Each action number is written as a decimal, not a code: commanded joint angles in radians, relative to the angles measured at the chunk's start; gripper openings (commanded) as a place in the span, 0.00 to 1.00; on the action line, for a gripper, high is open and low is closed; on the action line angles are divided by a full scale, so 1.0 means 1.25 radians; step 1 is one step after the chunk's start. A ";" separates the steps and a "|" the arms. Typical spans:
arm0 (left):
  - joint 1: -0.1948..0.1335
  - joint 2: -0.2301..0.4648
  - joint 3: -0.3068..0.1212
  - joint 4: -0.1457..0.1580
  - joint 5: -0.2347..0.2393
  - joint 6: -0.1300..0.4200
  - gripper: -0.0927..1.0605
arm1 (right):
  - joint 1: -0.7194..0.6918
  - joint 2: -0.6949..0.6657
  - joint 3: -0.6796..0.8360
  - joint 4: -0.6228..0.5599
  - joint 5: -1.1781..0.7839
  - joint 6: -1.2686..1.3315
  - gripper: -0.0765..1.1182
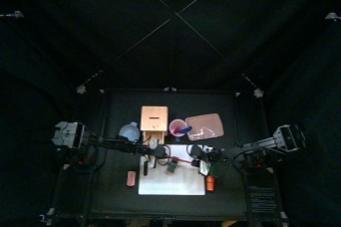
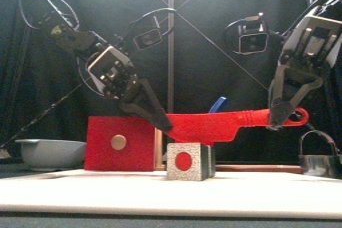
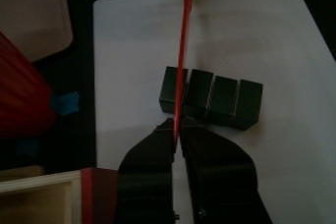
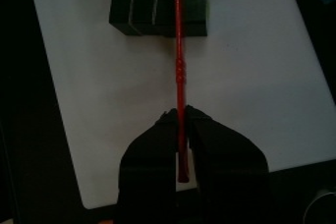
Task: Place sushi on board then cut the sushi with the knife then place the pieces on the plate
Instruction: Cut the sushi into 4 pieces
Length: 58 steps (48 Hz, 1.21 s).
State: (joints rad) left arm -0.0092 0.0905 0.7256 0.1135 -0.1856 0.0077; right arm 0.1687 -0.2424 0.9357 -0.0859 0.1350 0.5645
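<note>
Sushi roll [image 3: 217, 102] lay on the white cutting board [image 3: 269, 31], so step one looked done. Board sat front-centre on the table [image 1: 107, 199]. Red knife [image 2: 221, 125] was held level between both arms, straight over the roll. Left fingers [image 3: 147, 164] were part open around the blade's tip end. Right fingers [image 4: 223, 154] were clenched on the handle end.

Wrist views had the blade lined across the roll near one end, about one block in. Front view put the blade just above the roll's top; touching or apart, couldn't tell. Blocks showed side by side with no gap, so no cut was finished as far as visible. Judged: cutting step, right at its start.

Pink tray [image 1: 204, 126] sat behind the board, apart from the roll. No dark pieces could be made out on it, though it showed small.

Left to do: press through, separate the blocks, put the knife down, carry the pieces to the tray.

Wooden box [image 2: 118, 142] stood behind-left of the roll and the blue-grey bowl [image 2: 47, 152] further left, neither in the way.
</note>
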 commanded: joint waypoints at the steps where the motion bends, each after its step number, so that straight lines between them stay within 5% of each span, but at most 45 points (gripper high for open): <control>1: 0.013 -0.002 -0.025 0.001 -0.004 0.000 0.41 | 0.013 0.000 -0.025 0.009 -0.004 0.001 0.40; 58: 0.011 -0.007 -0.029 0.020 -0.004 0.000 0.41 | 0.023 0.036 -0.070 0.004 0.036 0.000 0.40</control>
State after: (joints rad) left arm -0.0092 0.0905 0.7240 0.1381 -0.1825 0.0092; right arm 0.1856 -0.1841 0.8805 -0.0798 0.1871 0.5676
